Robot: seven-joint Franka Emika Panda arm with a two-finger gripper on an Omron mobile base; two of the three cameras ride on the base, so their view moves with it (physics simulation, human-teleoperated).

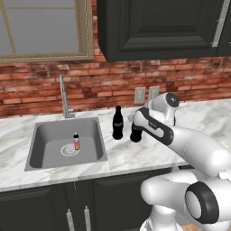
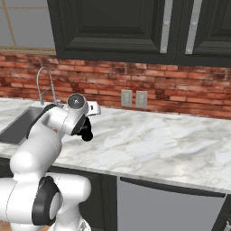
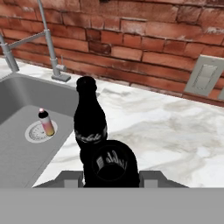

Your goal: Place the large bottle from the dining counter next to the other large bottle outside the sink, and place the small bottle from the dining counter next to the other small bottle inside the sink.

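My gripper [image 1: 135, 127] is shut on the large bottle [image 1: 136, 135], black, held low over the marble worktop just right of the other large bottle [image 1: 117, 122]. Whether it touches the worktop I cannot tell. In the hand view the held large bottle [image 3: 111, 164] fills the space between my gripper's [image 3: 111, 176] fingers, and the other large bottle [image 3: 89, 118] stands upright right behind it. The sink [image 1: 43, 155] lies to the left, with the other small bottle [image 1: 76, 141] standing by its drain [image 3: 46, 123]. The small bottle and the dining counter are out of view.
A tall chrome tap [image 1: 64, 97] rises behind the sink. Two wall sockets [image 1: 146, 94] sit in the brick wall behind the worktop. Dark cupboards [image 1: 158, 27] hang overhead. Marble worktop [image 2: 171, 144] stretches to the right of my arm.
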